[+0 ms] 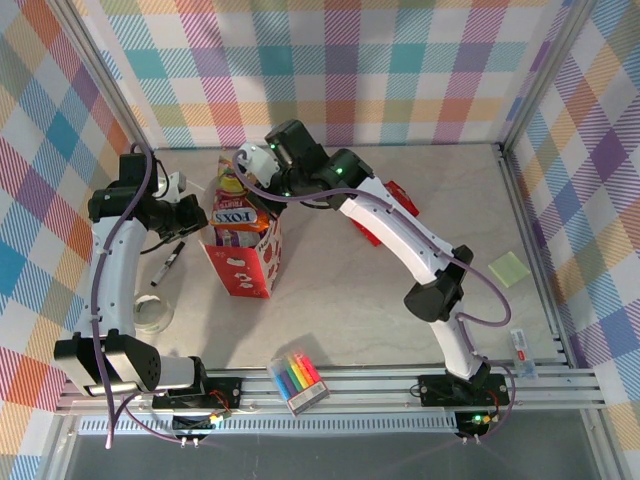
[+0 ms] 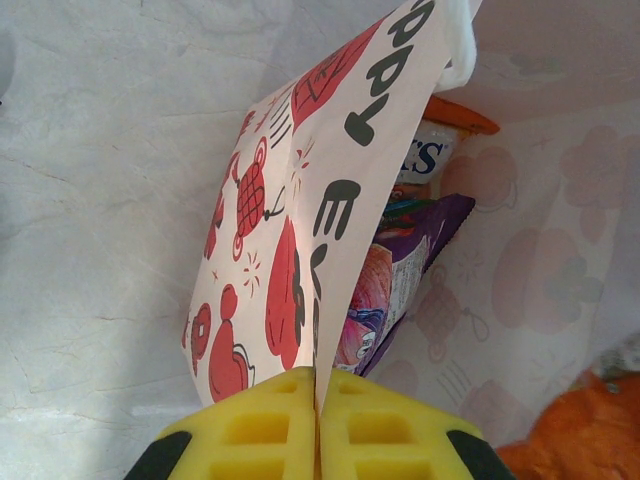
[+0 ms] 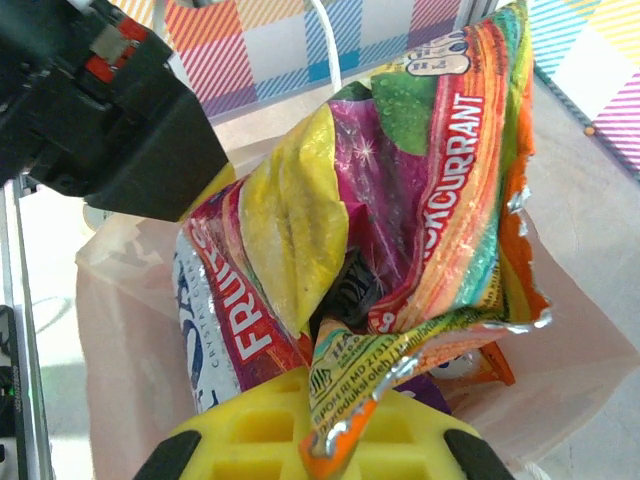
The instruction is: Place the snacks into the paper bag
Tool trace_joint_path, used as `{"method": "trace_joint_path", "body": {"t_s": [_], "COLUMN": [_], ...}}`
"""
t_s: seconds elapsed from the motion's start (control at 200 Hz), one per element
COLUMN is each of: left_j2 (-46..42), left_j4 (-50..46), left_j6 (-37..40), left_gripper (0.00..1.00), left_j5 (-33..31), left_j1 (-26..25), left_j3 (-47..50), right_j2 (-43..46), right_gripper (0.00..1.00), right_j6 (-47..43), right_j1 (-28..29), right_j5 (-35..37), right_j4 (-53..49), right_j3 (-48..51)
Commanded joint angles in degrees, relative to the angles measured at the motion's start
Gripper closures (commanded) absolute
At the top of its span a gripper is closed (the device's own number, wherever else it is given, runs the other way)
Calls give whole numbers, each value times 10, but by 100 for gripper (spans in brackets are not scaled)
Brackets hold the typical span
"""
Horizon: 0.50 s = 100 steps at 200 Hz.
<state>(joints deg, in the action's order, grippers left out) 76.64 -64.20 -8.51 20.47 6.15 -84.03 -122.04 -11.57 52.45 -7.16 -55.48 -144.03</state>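
The paper bag [image 1: 250, 262] stands upright left of centre, white on top and red below. My left gripper [image 1: 198, 214] is shut on its left wall [image 2: 300, 250], the yellow pads [image 2: 260, 425] pinching the paper. A purple snack packet [image 2: 400, 270] and an orange one [image 2: 455, 115] lie inside. Over the bag's mouth my right gripper [image 1: 243, 172] is shut on the edge of a multicoloured "FRUITS" snack packet [image 3: 400, 200], which hangs partly inside the bag [image 3: 120, 330]. A red packet [image 1: 402, 197] lies on the table, partly hidden under the right arm.
A black marker [image 1: 168, 265] and a clear tape roll [image 1: 150, 315] lie left of the bag. A clear pack of coloured markers [image 1: 298, 380] sits at the front edge. A green sticky note [image 1: 508, 268] lies at the right.
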Motion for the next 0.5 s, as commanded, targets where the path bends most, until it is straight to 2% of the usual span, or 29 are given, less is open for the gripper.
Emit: {"method": "trace_joint_path", "body": {"t_s": [0.0, 0.24, 0.32, 0.38, 0.46, 0.49, 0.495], "left_j2": [-20, -20, -19, -19, -19, -18, -18], "left_j4": [-15, -19, -20, -21, -21, -21, -21], "left_j6": [-1, 1, 1, 1, 1, 1, 1], "left_gripper": [93, 93, 93, 93, 93, 93, 93], "left_j5": [17, 15, 15, 14, 13, 12, 12], "left_j1": [7, 8, 8, 8, 7, 8, 8], "left_j3": [1, -5, -7, -8, -8, -8, -8], "right_j2": [-7, -22, -27, -28, -25, -23, -23], "right_gripper": [100, 100, 86, 68, 63, 59, 55], "right_j6": [15, 28, 33, 37, 36, 36, 35], "right_j1": [0, 0, 0, 0, 0, 0, 0], "right_j5": [-25, -8, 16, 39, 60, 65, 67], "right_j4": [33, 28, 26, 24, 18, 16, 14], "right_j3": [-17, -18, -18, -18, -18, -18, -18]}}
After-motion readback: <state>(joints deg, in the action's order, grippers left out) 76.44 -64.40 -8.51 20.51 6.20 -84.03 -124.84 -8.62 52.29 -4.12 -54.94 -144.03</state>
